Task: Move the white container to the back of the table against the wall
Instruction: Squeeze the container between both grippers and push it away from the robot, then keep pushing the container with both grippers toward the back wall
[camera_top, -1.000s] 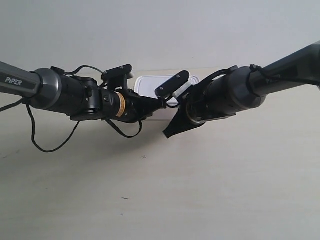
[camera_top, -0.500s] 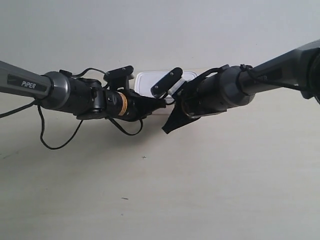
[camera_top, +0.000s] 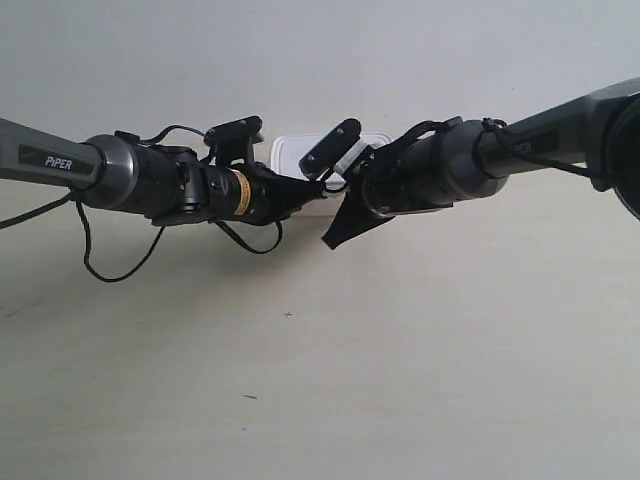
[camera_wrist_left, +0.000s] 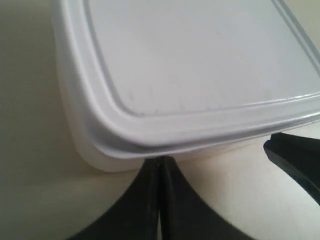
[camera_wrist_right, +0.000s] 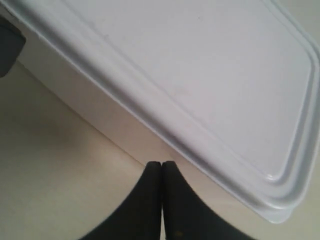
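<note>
The white container (camera_top: 296, 152) lies on the table (camera_top: 420, 380) close to the wall (camera_top: 320, 50), and the two wrists hide most of it. The lid fills the left wrist view (camera_wrist_left: 200, 60) and the right wrist view (camera_wrist_right: 200, 75). My left gripper (camera_wrist_left: 159, 160) is shut, its tips pressed against the box's side wall just under the lid rim. My right gripper (camera_wrist_right: 161, 164) is shut with its tips at another side wall. In the exterior view the two arms meet in front of the box, the gripper tips (camera_top: 330, 190) close together.
A dark finger of the other gripper (camera_wrist_left: 295, 160) shows beside the box in the left wrist view. A loose black cable (camera_top: 110, 270) hangs from the arm at the exterior view's left. Small dark specks (camera_top: 288, 314) mark the table.
Both arms have pushed further toward the wall, and the white container has slid back with them. Both grippers stay shut.
</note>
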